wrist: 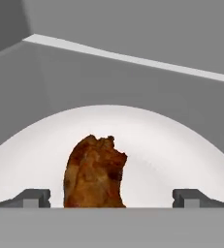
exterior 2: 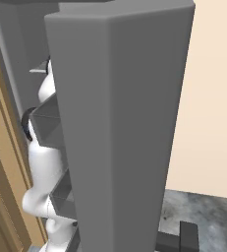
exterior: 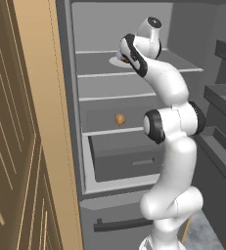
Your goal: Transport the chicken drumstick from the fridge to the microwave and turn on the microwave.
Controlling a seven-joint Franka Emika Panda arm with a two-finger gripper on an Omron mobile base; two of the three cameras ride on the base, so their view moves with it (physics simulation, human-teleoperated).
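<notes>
The fridge (exterior: 85,39) stands open in front of me. On its upper shelf lies a white plate (wrist: 176,145) that carries the chicken drumstick (wrist: 95,174), a reddish-brown piece standing lengthwise toward the camera. My gripper (wrist: 112,198) is open, with one fingertip (wrist: 33,197) on each side of the drumstick's near end and a clear gap to both. In the left base view the arm reaches up to that shelf, and the plate (exterior: 114,60) and a bit of the drumstick (exterior: 126,60) peek out beside the hand. The microwave is out of view.
A small round tan food (exterior: 120,118) rests on a lower shelf, above the dark grey drawer (exterior: 129,158) and the black bar handle (exterior: 122,224). A wooden cabinet panel (exterior: 21,146) stands at the left. The open fridge door (exterior 2: 125,123) with its shelves flanks the arm on the right.
</notes>
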